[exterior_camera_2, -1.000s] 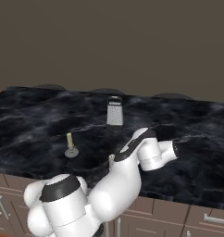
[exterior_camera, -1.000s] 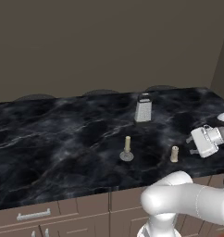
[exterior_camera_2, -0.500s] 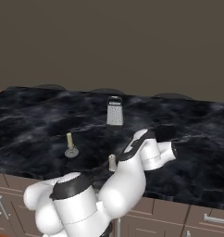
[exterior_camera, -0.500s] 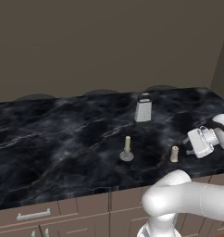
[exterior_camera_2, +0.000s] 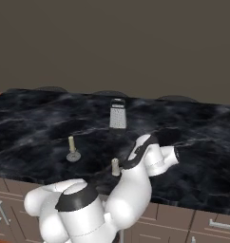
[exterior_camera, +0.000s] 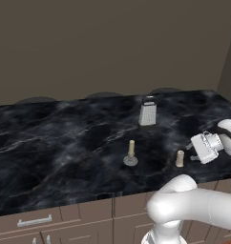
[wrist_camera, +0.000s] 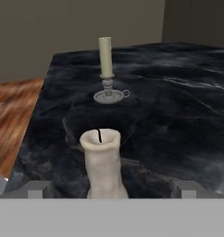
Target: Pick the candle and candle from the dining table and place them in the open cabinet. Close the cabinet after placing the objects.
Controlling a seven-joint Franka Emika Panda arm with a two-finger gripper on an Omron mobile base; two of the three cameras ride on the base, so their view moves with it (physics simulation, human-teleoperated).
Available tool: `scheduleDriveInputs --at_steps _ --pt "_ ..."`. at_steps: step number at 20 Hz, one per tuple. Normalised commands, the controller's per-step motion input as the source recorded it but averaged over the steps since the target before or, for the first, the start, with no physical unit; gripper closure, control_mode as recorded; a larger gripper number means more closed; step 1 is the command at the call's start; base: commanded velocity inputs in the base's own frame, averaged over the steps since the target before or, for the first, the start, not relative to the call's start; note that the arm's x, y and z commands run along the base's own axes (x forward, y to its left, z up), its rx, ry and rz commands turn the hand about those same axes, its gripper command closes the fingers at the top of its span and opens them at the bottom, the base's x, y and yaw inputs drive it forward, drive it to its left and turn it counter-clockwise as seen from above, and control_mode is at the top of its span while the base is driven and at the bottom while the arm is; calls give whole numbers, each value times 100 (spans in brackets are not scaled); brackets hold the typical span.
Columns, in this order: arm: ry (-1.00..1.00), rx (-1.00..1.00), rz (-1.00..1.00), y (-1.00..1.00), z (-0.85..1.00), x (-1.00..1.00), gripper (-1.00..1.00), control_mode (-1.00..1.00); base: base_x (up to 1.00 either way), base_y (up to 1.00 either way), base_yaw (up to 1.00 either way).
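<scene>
Since a second ago the hand has slid lower and closer to the stub candle (exterior_camera: 180, 158), which has not moved. The dining table (exterior_camera: 60, 143), glossy black marble with white veins over brown drawer fronts, carries everything. At its 12 o'clock edge stands a tapered silver box grater (exterior_camera: 147, 111), well clear. Near the front, the slim cream stick candle (exterior_camera: 131, 152) rises from a round grey dish. At the stick's 3 o'clock stands the waxy, lumpy stub, untouched. The gripper (wrist_camera: 109, 187) sits level with it, fingers spread wide either side; the fingertips are partly cut off.
</scene>
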Motion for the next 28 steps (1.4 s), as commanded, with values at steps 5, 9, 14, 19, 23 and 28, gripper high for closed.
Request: scheduleDriveInputs --at_steps 5,9,14,19,23,28 --pt "3 0 0 23 0 -9 -100 -100 0 0 0" --pt "3 0 0 22 -2 -4 -100 -100 0 0 0" --pt "1 0 0 10 -1 -1 -100 -100 0 0 0" --pt "2 0 0 11 -2 0 -100 -100 0 0 0" --pt "2 0 0 15 -9 0 -100 -100 0 0 0" --pt "1 0 0 9 -11 0 -100 -100 0 0 0"
